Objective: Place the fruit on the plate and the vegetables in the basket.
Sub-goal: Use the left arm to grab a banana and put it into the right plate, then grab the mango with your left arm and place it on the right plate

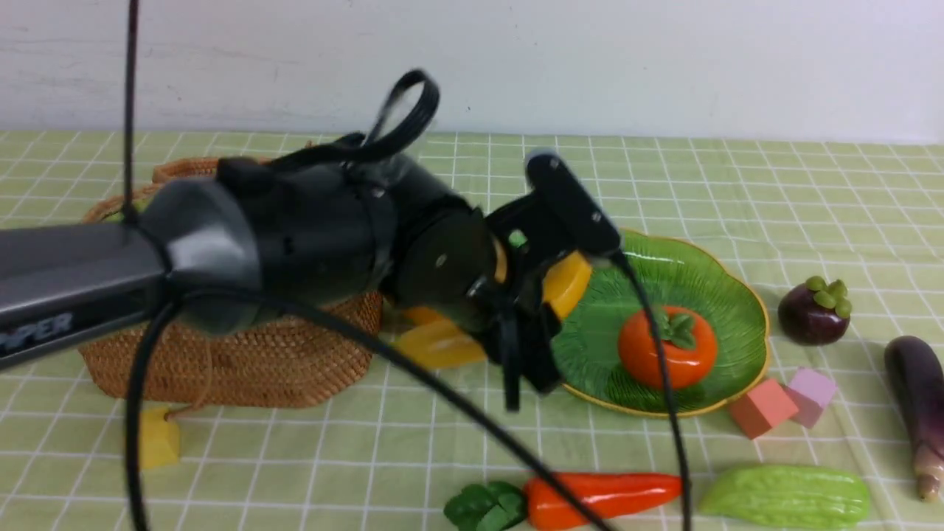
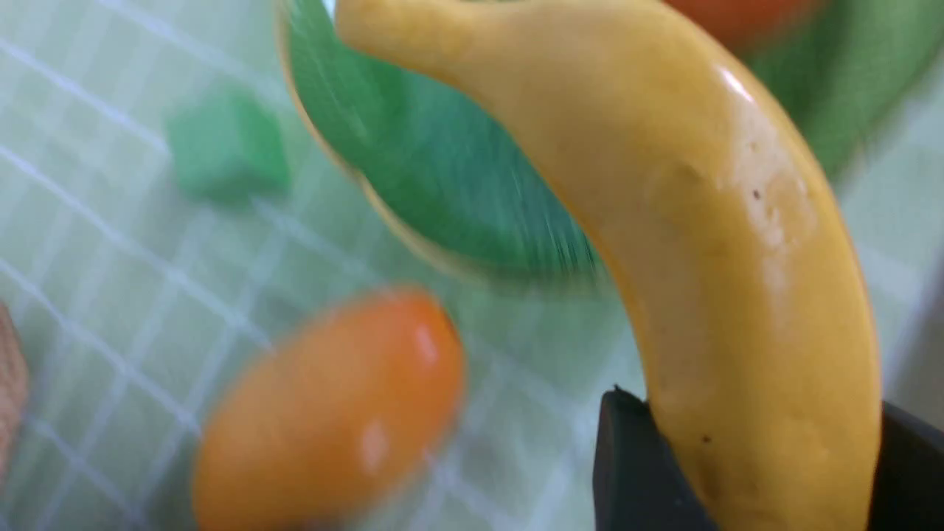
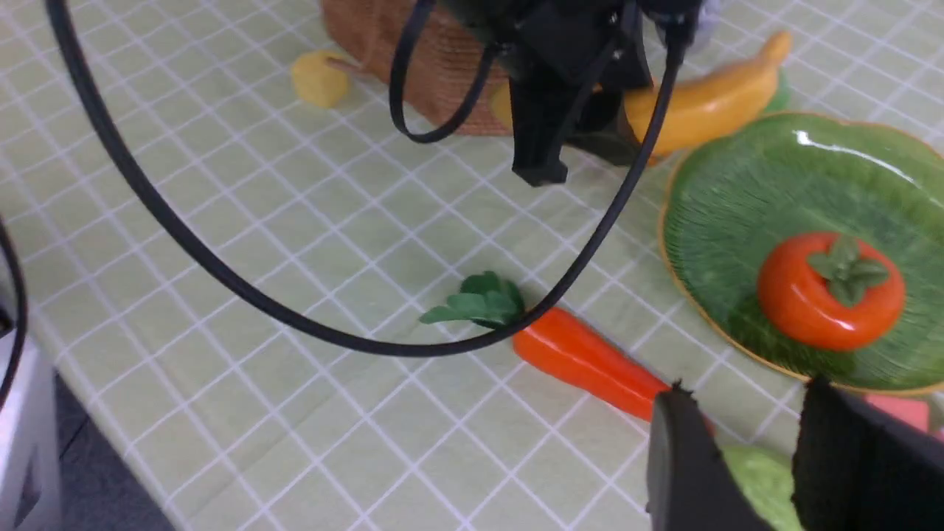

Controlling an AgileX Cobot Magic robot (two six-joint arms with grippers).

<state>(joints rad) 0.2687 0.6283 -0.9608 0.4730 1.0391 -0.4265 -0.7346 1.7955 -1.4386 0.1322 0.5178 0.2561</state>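
Note:
My left gripper (image 1: 542, 310) is shut on the yellow banana (image 2: 708, 221) and holds it over the left edge of the green plate (image 1: 708, 273). The persimmon (image 1: 667, 346) sits on the plate. The orange-yellow mango (image 1: 439, 343) lies between the wicker basket (image 1: 243, 361) and the plate. Right of the plate are the mangosteen (image 1: 815, 313) and the eggplant (image 1: 918, 398). The carrot (image 1: 601, 498) and bitter gourd (image 1: 785, 495) lie along the front. My right gripper (image 3: 745, 391) hangs open above the bitter gourd (image 3: 759, 479), holding nothing; it is outside the front view.
A yellow cube (image 1: 158, 439) lies in front of the basket. Red (image 1: 763, 407) and purple (image 1: 811, 394) cubes rest at the plate's front right. A green cube (image 2: 228, 144) lies by the plate's far left edge. My left arm and its cables cross the basket.

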